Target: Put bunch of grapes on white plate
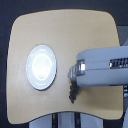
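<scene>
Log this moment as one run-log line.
phase: pickup | gripper over bunch of grapes | jaws: unclear | white plate: empty, exterior view's left | grapes on table

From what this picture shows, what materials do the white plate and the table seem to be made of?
The white plate looks like glazed ceramic or glossy plastic: its surface is smooth and bright white with soft reflections, though the blur leaves this open. The table looks like light wood or wood laminate: an even pale tan colour, matte, with rounded corners and no clear grain visible.
</scene>
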Available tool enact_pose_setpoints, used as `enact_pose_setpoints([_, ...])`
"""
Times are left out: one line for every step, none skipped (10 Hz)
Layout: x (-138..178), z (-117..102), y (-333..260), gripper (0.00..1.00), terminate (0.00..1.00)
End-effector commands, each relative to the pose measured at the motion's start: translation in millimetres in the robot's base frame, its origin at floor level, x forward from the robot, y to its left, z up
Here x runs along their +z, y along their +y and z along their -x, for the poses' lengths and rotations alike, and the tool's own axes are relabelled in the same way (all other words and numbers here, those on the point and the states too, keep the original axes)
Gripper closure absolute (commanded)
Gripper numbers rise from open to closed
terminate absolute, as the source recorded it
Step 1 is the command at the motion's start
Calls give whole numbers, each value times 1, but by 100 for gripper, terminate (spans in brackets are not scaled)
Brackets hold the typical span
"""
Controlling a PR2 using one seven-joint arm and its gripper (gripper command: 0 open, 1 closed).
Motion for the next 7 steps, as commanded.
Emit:
enact_pose_setpoints([4, -4, 11, 100, 0])
enact_pose_setpoints([5, -3, 13, 100, 0])
enact_pose_setpoints([5, -3, 15, 100, 0])
enact_pose_setpoints([6, -3, 16, 100, 0])
enact_pose_setpoints([6, -4, 15, 100, 0])
enact_pose_setpoints([8, -4, 16, 100, 0])
enact_pose_setpoints([9, -4, 17, 100, 0])
